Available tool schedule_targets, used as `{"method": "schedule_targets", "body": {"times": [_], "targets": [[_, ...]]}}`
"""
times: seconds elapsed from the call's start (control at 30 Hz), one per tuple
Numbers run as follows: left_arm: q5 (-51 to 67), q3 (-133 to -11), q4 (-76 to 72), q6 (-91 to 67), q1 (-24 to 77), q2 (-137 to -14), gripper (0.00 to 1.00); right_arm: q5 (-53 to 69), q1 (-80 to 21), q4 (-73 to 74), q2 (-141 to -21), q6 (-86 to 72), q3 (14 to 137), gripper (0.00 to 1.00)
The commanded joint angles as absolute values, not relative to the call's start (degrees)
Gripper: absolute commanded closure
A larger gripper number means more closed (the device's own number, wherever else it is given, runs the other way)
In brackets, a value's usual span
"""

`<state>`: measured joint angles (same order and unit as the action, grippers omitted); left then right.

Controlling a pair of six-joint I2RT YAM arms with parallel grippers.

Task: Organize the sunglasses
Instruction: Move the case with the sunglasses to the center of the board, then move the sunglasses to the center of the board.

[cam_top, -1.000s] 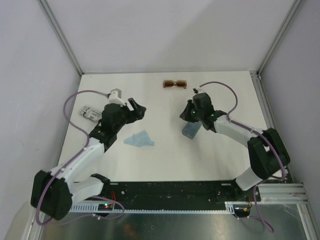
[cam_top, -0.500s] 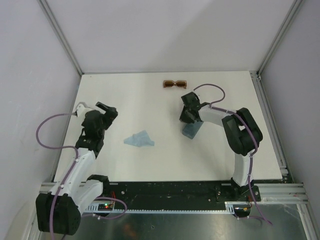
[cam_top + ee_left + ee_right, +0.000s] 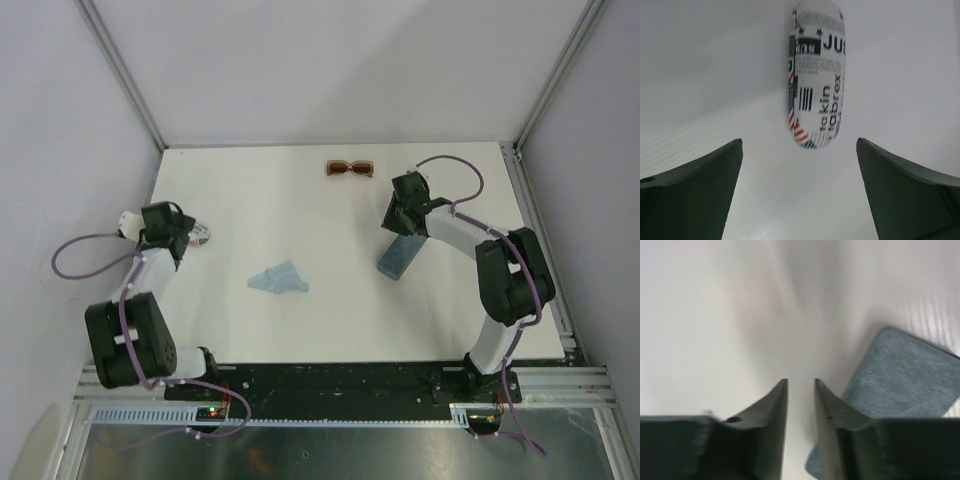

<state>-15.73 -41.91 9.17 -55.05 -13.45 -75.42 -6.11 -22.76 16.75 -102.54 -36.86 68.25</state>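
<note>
The brown-amber sunglasses [image 3: 349,168] lie folded at the back middle of the table. The white-framed pair is out of view. My left gripper [image 3: 178,230] is at the far left, open wide and empty, with a white printed oblong case [image 3: 816,80] just ahead of its tips; the same case shows in the top view [image 3: 199,236]. My right gripper [image 3: 398,216] is nearly shut with a narrow gap and holds nothing [image 3: 801,381]. It hovers just behind and left of a grey-blue case [image 3: 399,257], which also shows in the right wrist view [image 3: 900,375].
A light blue folded cloth [image 3: 279,279] lies left of the table's centre. Metal frame posts and grey walls bound the table [image 3: 320,320] on the left, back and right. The arm bases and a black rail stand along the near edge.
My left arm has swung back to the far left, up to the printed case. My right gripper has come down beside the grey-blue case toward the back right.
</note>
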Motion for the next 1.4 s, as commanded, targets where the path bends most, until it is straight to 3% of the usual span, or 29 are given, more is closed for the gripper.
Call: {"method": "schedule_targets", "body": {"times": [0.0, 0.1, 0.2, 0.47, 0.6, 0.77, 1.13, 1.37], "targets": [[-19.5, -50.5, 11.8, -55.7, -15.8, -82.5, 0.0, -0.2, -22.3, 6.3, -99.1, -32.6, 69.3, 0.52], [-19.6, -55.2, 12.7, -54.9, -16.0, -88.7, 0.0, 1.0, -22.2, 4.7, -101.0, -32.0, 73.6, 0.22], [-19.4, -59.7, 15.0, -54.8, -16.1, -94.5, 0.0, 1.6, -22.0, 8.5, -107.6, -31.5, 84.2, 0.1], [-19.3, -66.9, 19.2, -56.7, -16.5, -103.9, 0.0, -3.8, -24.2, 25.3, -129.2, -18.4, 122.1, 0.07], [-18.4, -69.5, 20.7, -57.6, -16.6, -107.1, 0.0, -3.9, -23.7, 28.3, -137.9, -12.4, 135.1, 0.06], [-18.2, -70.0, 21.0, -58.6, -16.6, -108.8, 0.01, -4.4, -23.0, 17.8, -142.5, -9.0, 136.6, 0.06], [-16.0, -70.4, 20.8, -58.7, -16.5, -110.0, 0.06, -4.1, -20.9, 0.2, -156.7, -17.1, 146.9, 0.08], [-15.6, -69.6, 20.9, -59.3, -16.5, -110.2, 0.08, -1.3, -20.1, -0.5, -159.3, -21.7, 147.4, 0.13]]}}
